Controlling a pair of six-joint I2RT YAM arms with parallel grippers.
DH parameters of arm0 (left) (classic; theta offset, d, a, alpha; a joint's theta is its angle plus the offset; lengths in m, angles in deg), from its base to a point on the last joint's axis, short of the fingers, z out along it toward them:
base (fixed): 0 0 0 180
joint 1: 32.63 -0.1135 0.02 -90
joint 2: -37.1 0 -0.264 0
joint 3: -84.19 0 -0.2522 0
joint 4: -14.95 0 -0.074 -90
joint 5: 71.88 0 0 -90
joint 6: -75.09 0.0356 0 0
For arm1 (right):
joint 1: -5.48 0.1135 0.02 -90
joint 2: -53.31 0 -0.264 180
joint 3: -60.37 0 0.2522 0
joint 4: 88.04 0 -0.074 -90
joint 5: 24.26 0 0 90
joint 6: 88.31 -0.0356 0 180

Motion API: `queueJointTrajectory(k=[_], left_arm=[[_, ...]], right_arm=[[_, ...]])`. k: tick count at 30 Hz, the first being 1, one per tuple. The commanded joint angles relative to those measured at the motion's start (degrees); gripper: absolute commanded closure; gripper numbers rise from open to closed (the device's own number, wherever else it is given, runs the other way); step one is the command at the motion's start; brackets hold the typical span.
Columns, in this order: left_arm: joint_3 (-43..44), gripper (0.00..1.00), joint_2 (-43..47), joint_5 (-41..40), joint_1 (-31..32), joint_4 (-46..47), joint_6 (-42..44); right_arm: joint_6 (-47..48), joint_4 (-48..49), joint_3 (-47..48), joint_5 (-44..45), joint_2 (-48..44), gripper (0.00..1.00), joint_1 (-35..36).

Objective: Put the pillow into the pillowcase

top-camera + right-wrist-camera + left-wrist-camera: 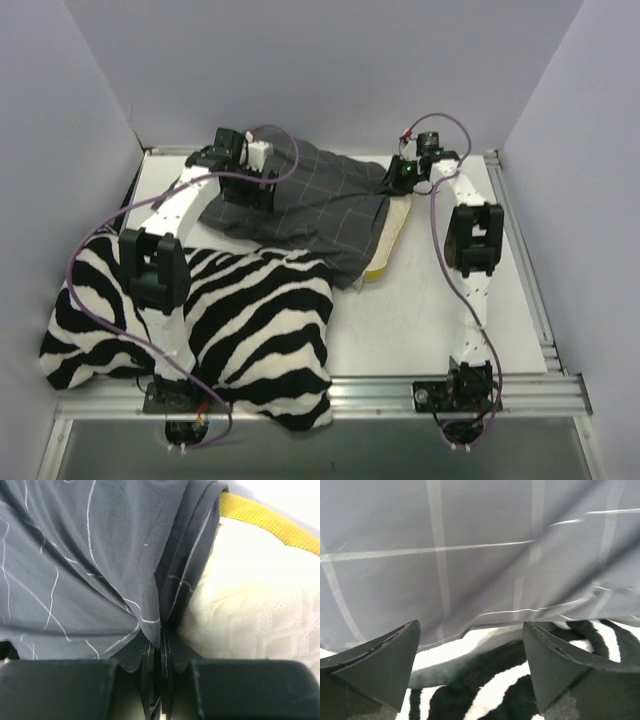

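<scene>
pillowcase (320,215): dark grey with a thin pale grid, spread out just behind the zebra cushion (260,320); its near hem lies over the cushion's far edge.
what is in it: the pillow (392,238), covered by the case for most of its length. only a cream quilted end and a yellow side strip show at the case's mouth, behind and to the right of the cushion's far right corner. how deep it sits inside i cannot tell.
pillow up close: in the right wrist view the cream quilting lies right against the case's hem, with the yellow strip along its far side.
right gripper (405,176): clenched on the folded hem of the pillowcase at its mouth, well beyond the cushion's far right corner. the cloth gathers into pleats between the closed fingers (250,690).
left gripper (247,188): released, spread wide and holding nothing, poised over the case just past the cushion's far edge. black and white stripes show under the hem between its fingers (375,665).
zebra cushion: large, black and white, with the left arm reaching over it.
table (430,320): white, showing to the right of the cushion.
rail (380,392): metal, along the cushion's near side, carrying both arm bases; the cushion's near corner lies over it.
room: pale lilac walls (330,60) behind the cushion and on either side of it.
</scene>
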Motion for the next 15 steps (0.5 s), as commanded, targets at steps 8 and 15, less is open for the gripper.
queueJointTrajectory(k=[8,15], left_arm=[[17.90,0.27,-17.54,10.44,6.12,-1.92,-0.11],[45.50,0.31,-40.73,20.82,17.82,-4.92,3.59]], right_arm=[[9.97,-18.74,-40.90,2.83,-33.13,1.00,-18.65],[21.49,-33.62,-58.61,-1.55,-47.13,1.00,-20.16]])
